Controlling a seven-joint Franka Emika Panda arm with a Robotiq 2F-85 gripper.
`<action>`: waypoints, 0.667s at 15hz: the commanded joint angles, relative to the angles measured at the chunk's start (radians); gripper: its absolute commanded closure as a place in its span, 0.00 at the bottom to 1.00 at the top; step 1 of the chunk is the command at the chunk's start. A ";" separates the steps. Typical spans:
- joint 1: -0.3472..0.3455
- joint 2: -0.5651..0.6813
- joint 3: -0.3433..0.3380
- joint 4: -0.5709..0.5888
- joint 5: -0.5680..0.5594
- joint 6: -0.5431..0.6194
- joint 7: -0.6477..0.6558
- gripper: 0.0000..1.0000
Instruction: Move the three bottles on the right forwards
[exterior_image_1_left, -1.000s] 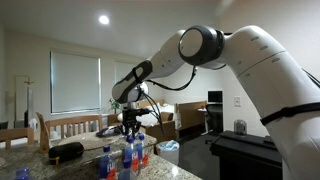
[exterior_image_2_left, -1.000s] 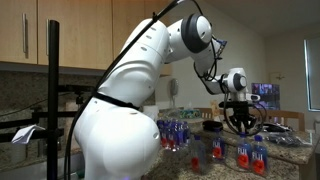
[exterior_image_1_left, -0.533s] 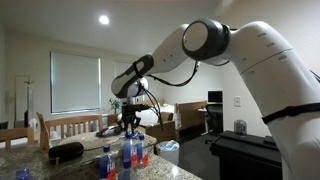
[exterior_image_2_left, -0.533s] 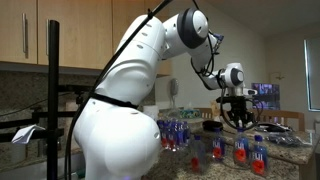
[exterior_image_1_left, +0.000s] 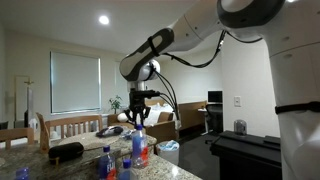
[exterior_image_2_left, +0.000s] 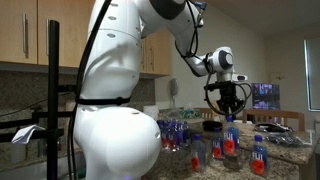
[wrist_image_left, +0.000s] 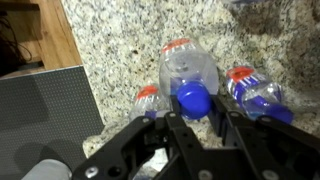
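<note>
Three small clear bottles with blue caps and red-orange labels are close together at the speckled granite counter (wrist_image_left: 120, 40). My gripper (wrist_image_left: 193, 115) is shut on the neck of the middle bottle (wrist_image_left: 188, 70), just below its blue cap. One bottle (wrist_image_left: 148, 97) stands to its left and another (wrist_image_left: 255, 90) to its right. In both exterior views the gripper (exterior_image_1_left: 138, 120) (exterior_image_2_left: 230, 115) hangs straight down over the held bottle (exterior_image_1_left: 138, 147) (exterior_image_2_left: 231, 143). A neighbouring bottle (exterior_image_1_left: 105, 161) (exterior_image_2_left: 260, 155) stands beside it.
A flat black oval object (exterior_image_1_left: 67, 151) lies on the counter behind the bottles. A wrapped pack of more bottles (exterior_image_2_left: 178, 132) stands further back. In the wrist view the counter ends at a wooden strip (wrist_image_left: 55, 35), with a dark ribbed surface (wrist_image_left: 40, 110) below.
The arm has shifted sideways and up, with the gripper still shut on the middle bottle's neck. The other bottles have not moved.
</note>
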 joint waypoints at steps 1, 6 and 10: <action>-0.008 -0.104 0.025 -0.203 0.003 0.052 0.172 0.87; -0.007 -0.134 0.059 -0.358 -0.019 0.196 0.426 0.87; -0.007 -0.146 0.082 -0.416 -0.039 0.248 0.513 0.87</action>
